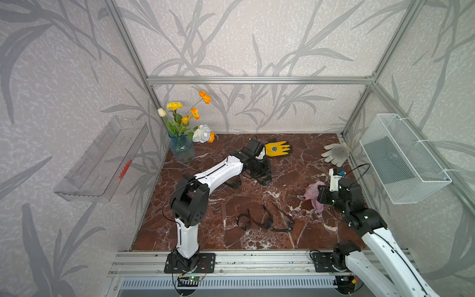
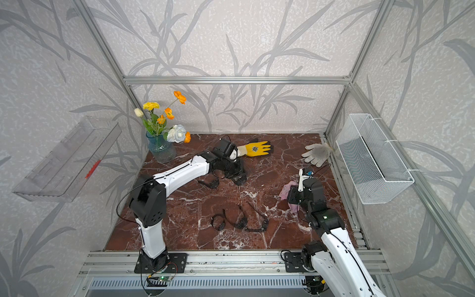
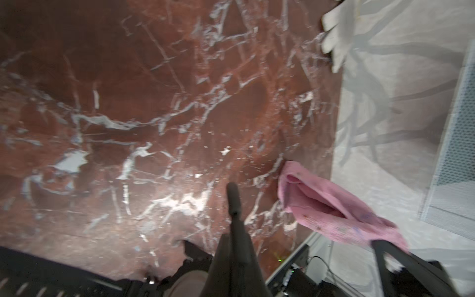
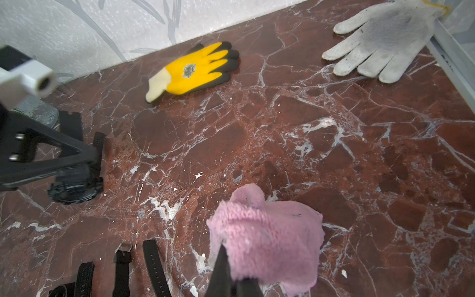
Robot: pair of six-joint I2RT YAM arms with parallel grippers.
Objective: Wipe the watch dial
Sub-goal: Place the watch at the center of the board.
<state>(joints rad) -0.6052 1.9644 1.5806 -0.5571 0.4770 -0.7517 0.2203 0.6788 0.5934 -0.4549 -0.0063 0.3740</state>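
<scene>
My left gripper is shut on a black watch at the back middle of the marble table. The watch body hangs just over the surface, and I cannot tell whether it touches. In the left wrist view part of its dial shows at the bottom edge, and its strap too, sticking out from the shut jaws. My right gripper hovers at the right side, shut on a crumpled pink cloth, which the right wrist view shows bunched round the fingertips. Cloth and watch are well apart.
Several loose black watches lie at the front middle, another beside my left arm. A yellow glove and a grey glove lie at the back. A flower vase stands back left. A wire basket hangs on the right wall.
</scene>
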